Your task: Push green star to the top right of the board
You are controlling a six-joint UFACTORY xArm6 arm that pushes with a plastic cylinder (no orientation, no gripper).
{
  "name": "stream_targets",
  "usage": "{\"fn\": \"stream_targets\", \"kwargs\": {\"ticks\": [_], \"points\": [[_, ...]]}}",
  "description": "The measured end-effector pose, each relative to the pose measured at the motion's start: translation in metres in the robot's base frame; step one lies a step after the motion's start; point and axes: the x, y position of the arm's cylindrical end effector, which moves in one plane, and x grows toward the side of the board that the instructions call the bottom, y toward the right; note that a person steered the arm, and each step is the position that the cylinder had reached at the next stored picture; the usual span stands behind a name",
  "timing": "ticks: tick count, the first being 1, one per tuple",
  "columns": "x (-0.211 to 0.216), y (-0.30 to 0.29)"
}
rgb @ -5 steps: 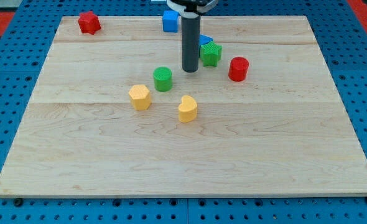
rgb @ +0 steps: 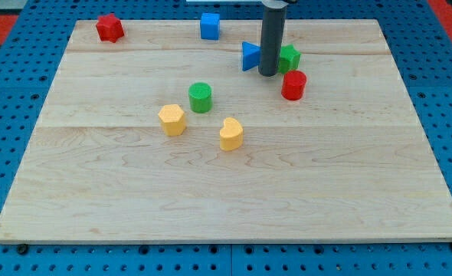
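The green star [rgb: 289, 57] sits right of centre in the upper part of the wooden board [rgb: 226, 192], partly hidden by my rod. My tip [rgb: 268, 73] rests on the board against the star's lower left side. A blue triangle [rgb: 250, 56] lies just to the left of the rod. A red cylinder [rgb: 293, 85] stands just below and right of the tip, close under the star.
A blue cube [rgb: 210, 25] sits near the top edge. A red star [rgb: 109, 27] is at the top left. A green cylinder [rgb: 200, 97], a yellow hexagon [rgb: 171, 119] and a yellow heart [rgb: 230, 133] stand around the middle.
My tip has moved right and up. The green star has slid right and slightly up with it. The blue triangle, partly hidden behind the rod and the star before, now shows more fully.
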Motion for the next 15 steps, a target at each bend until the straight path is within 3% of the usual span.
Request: {"fn": "stream_targets", "kwargs": {"ticks": [1,5,10,13,14,15], "points": [[-0.014,0.045],[-0.042,0.034],[-0.068,0.119],[-0.069,0.119],[-0.047,0.106],[-0.021,0.052]]}}
